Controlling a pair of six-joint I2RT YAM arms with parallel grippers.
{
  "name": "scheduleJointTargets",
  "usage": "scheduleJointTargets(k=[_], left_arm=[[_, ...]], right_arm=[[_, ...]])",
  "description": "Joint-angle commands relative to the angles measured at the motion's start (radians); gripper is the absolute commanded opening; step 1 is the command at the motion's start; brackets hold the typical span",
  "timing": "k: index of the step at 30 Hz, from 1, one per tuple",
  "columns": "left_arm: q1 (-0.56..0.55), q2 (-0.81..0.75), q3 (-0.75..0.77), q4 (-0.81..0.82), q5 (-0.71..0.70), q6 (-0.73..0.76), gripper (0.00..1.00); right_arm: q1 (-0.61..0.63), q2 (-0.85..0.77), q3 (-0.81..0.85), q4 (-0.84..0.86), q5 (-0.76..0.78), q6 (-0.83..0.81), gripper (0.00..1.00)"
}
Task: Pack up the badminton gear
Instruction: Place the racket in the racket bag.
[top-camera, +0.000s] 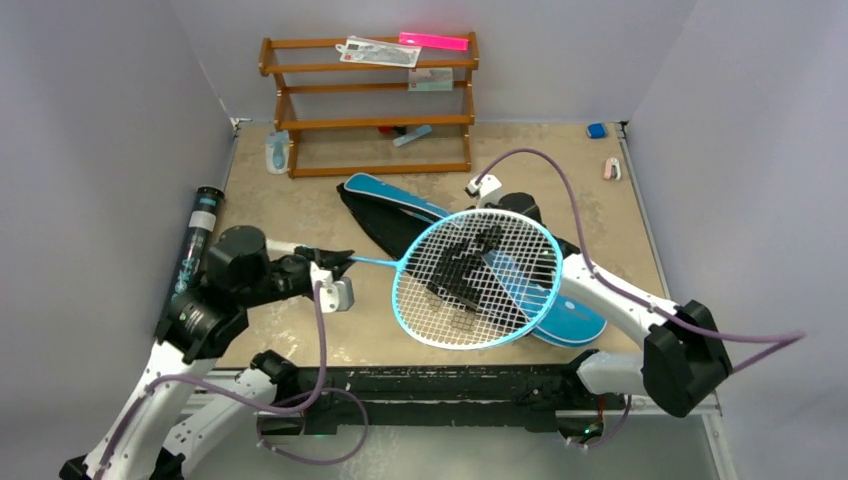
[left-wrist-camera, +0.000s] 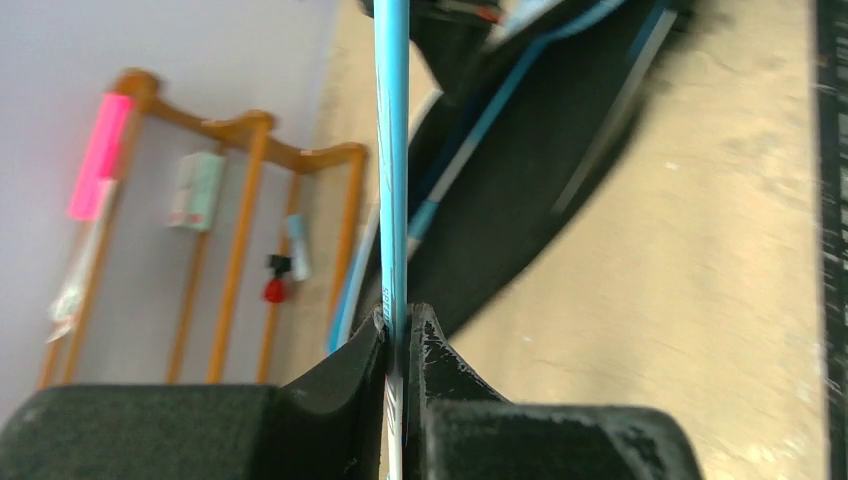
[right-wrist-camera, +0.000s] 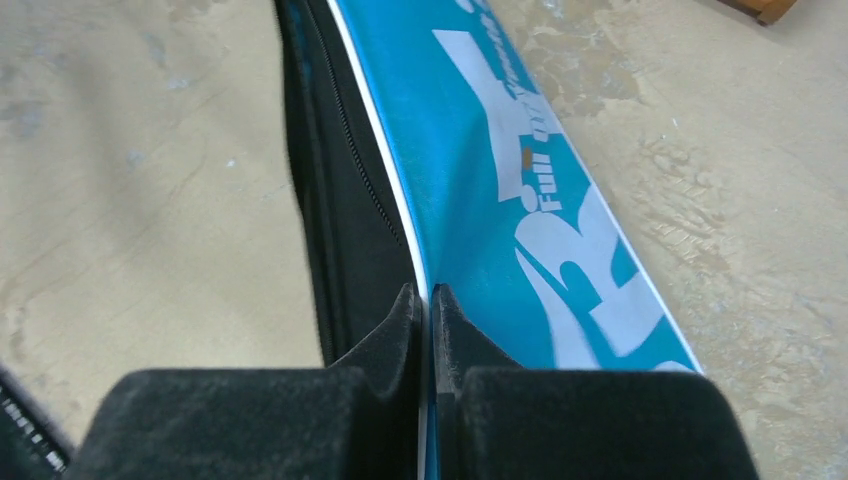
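Observation:
My left gripper (top-camera: 335, 262) is shut on the thin shaft of a light-blue-framed racket (top-camera: 478, 278). It holds the racket's head over the blue "SPORT" bag (top-camera: 575, 318), which lies slantwise on the table. In the left wrist view the shaft (left-wrist-camera: 392, 150) runs straight out from my shut left gripper (left-wrist-camera: 400, 320). My right gripper (top-camera: 468, 268) shows through the strings. In the right wrist view the right gripper (right-wrist-camera: 427, 295) is shut on the white-piped edge of the bag's blue flap (right-wrist-camera: 500, 200). The long black tube (top-camera: 197, 235) lies at the table's left edge. No shuttlecocks or second racket are in view.
The brown wooden rack (top-camera: 370, 100) stands at the back with pink and white items on its shelves. A small blue bit (top-camera: 597, 130) and a pink bit (top-camera: 611, 168) lie at the back right. A blue-white item (top-camera: 277, 152) lies left of the rack. Grey walls close in the sides.

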Motion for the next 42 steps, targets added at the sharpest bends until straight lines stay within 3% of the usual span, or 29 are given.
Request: scheduleJointTargets(k=[1, 7, 10, 13, 15, 23, 26, 42], left_arm=[[-0.012, 0.070, 0.108, -0.195, 0.122, 0.131, 0.00], [-0.032, 0.162, 0.186, -0.382, -0.143, 0.150, 0.00], [-0.050, 0.216, 0.184, -0.454, -0.312, 0.157, 0.00], [-0.082, 0.236, 0.124, -0.454, -0.542, 0.196, 0.00], [-0.082, 0.236, 0.087, -0.429, -0.611, 0.222, 0.00], [-0.095, 0.298, 0.013, -0.414, -0.708, 0.231, 0.00], [-0.115, 0.323, 0.009, -0.390, -0.651, 0.201, 0.00], [-0.236, 0.461, 0.002, -0.221, -0.744, 0.147, 0.00]], right_arm=[[-0.064, -0.089, -0.024, 0.067, -0.231, 0.061, 0.00], [-0.183, -0.136, -0.037, 0.066, -0.316, 0.102, 0.00], [-0.210, -0.180, -0.080, 0.109, -0.275, 0.133, 0.00], [-0.221, -0.207, -0.099, 0.136, -0.265, 0.140, 0.00], [-0.224, -0.198, -0.079, 0.105, -0.260, 0.136, 0.00], [-0.237, -0.210, -0.070, 0.122, -0.275, 0.143, 0.00], [-0.237, -0.215, -0.067, 0.131, -0.304, 0.139, 0.00], [-0.237, -0.206, -0.052, 0.127, -0.388, 0.133, 0.00]])
